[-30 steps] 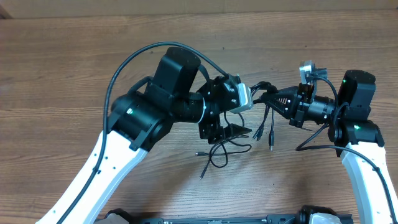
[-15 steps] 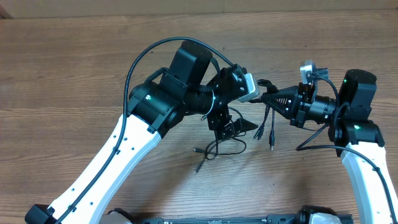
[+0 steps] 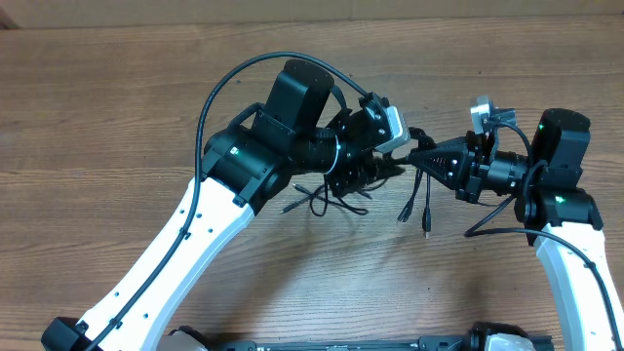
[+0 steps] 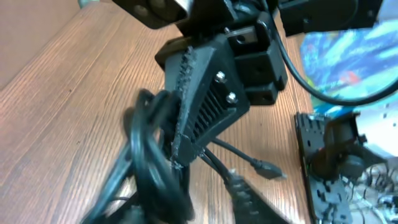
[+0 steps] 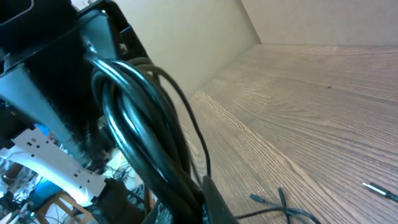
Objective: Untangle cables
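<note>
Nearest, loose ends of the cables (image 3: 417, 200) hang toward the wooden table (image 3: 487, 292), and slack loops lie further left. Just beyond, the right gripper (image 3: 421, 156) is pressed together, pinching the cable bundle at its tip. The left gripper (image 3: 382, 174) meets that bundle from the left, partly open, but I cannot tell whether it is closing.

Soft, even light from above fills the overhead view, leaving only faint shadows on the desk (image 3: 97, 97). Both wrist views are less sharp. The cables (image 5: 134, 118) blur close to the lens, and the left wrist picture looks smeared.
</note>
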Robot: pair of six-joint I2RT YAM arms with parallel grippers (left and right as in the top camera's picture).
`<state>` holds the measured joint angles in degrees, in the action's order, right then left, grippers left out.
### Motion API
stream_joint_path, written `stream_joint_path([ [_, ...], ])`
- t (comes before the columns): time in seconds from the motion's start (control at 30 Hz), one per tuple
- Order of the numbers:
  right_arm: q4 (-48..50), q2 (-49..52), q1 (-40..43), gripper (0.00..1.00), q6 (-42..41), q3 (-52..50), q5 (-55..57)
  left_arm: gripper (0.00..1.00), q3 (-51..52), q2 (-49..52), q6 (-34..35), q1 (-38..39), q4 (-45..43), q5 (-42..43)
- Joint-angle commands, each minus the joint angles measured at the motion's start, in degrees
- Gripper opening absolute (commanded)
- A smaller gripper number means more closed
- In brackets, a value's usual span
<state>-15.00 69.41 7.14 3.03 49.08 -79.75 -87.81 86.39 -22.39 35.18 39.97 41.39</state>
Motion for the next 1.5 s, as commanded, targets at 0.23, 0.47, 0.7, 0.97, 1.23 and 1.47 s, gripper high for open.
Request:
stream_joint_path([
  [0.23,0.07,0.04,-0.02,0.04,0.42,0.81,-1.81,0.04,-1.44,0.61,1.49,0.22,-3.21,0.59],
  [0.47,-0.31,0.07,-0.07,0.21,0.39,0.81,-1.68,0.04,-1.44,0.61,1.97,0.22,-3.87,0.63],
  [0.7,1.33,0.07,0.0,0.87,0.42,0.81,2.19,0.04,-1.44,0.61,6.12,-0.07,-3.67,0.39],
  [0.97,10.51,0.04,0.0,0.72,9.7,0.81,3.19,0.04,-1.44,0.61,22.64,-0.7,-1.86,-1.44],
  [1.23,10.49,0.07,0.0,0.53,15.34,0.81,3.21,0.04,-1.44,0.61,28.26,-0.7,-0.9,-1.31],
  [1.47,11.58,0.07,0.0,0.17,15.5,0.81,3.19,0.04,-1.44,0.61,28.44,-0.7,-0.79,-1.31],
])
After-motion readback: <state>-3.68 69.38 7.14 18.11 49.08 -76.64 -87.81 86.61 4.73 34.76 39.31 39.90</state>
